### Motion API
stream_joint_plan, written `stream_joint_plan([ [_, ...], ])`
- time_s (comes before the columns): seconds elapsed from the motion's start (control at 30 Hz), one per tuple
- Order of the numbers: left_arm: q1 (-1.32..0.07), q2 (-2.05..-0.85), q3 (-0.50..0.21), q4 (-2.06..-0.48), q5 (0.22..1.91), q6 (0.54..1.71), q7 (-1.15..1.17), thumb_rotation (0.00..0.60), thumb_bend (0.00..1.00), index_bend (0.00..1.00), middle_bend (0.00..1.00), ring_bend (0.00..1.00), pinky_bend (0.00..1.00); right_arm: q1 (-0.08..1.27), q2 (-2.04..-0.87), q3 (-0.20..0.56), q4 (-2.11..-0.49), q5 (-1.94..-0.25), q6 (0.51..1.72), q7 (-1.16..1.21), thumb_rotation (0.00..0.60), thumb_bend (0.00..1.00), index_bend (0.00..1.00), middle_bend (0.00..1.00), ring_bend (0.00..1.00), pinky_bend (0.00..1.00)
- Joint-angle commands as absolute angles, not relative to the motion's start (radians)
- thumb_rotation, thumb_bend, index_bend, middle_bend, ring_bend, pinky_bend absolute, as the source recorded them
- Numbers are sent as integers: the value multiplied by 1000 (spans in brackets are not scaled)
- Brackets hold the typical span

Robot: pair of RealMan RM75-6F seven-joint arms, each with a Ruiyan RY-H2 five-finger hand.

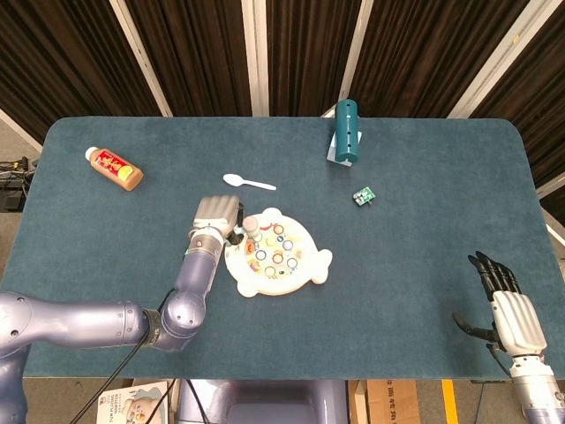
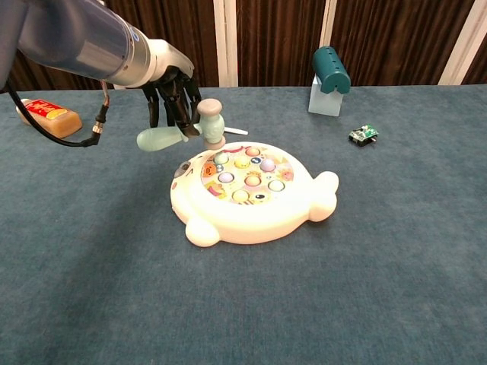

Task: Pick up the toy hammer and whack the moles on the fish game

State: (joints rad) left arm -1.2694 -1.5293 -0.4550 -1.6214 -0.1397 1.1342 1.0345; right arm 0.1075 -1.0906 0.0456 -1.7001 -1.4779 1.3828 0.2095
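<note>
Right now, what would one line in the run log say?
left hand: holds toy hammer above fish game edge | right hand: open, idle | moles: hammer not touching
</note>
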Motion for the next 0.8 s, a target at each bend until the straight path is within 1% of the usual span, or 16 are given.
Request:
stream_joint_plan([
  [0.03, -1272, -1535, -449, -1616, -141, 1132, 1033, 600, 648, 683, 568, 409, 503, 108, -1091, 46, -1700, -1478, 1383, 210, 600, 242, 0, 0, 0, 0],
  [0.4, -1279, -1553, -422, -1596, -144, 1136, 1033, 600, 648, 682, 569, 409, 507, 107, -1089, 46, -1701, -1477, 1383, 214, 600, 242, 0, 0, 0, 0],
  [0.8, -1276, -1556, -411, -1598, -126, 1136, 1021, 600, 649, 680, 569, 409, 507, 106, -1087, 45, -1703, -1479, 1384, 216, 600, 241, 0, 0, 0, 0],
])
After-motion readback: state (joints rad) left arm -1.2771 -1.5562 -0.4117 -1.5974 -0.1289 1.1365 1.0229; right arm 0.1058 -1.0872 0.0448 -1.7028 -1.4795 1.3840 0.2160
